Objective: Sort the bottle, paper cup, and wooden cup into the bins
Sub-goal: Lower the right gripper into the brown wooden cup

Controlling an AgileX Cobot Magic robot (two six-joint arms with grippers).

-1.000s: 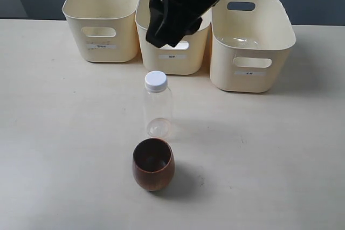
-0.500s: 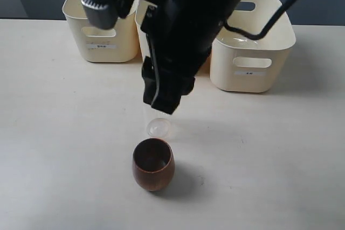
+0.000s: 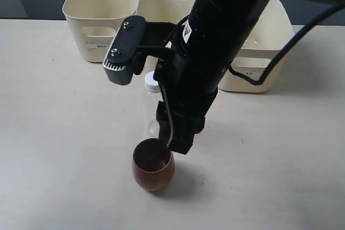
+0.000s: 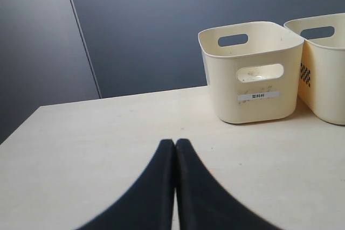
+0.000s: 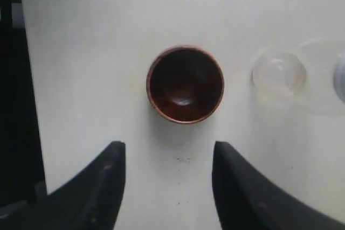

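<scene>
1. Jaws of the right gripper (image 5: 168, 148) stand wide apart, holding nothing.
2. It hangs over the brown wooden cup (image 3: 153, 166). In the wrist view the cup (image 5: 185, 84) sits just beyond the fingertips (image 5: 115, 152), not between them.
3. In the exterior view the gripper tip overlaps the cup's rim at 1 o'clock; I cannot tell if they touch.
4. The cup stands upright near the table's (image 3: 59, 133) 6 o'clock edge.
5. The bottle (image 3: 151, 118), white cap on, stands just beside the cup at 12 o'clock, partly hidden by the arm.
6. The left gripper (image 4: 175, 144) is clenched on nothing, high over the table.
7. Three bins (image 3: 126, 39) line the 12 o'clock side.
</scene>
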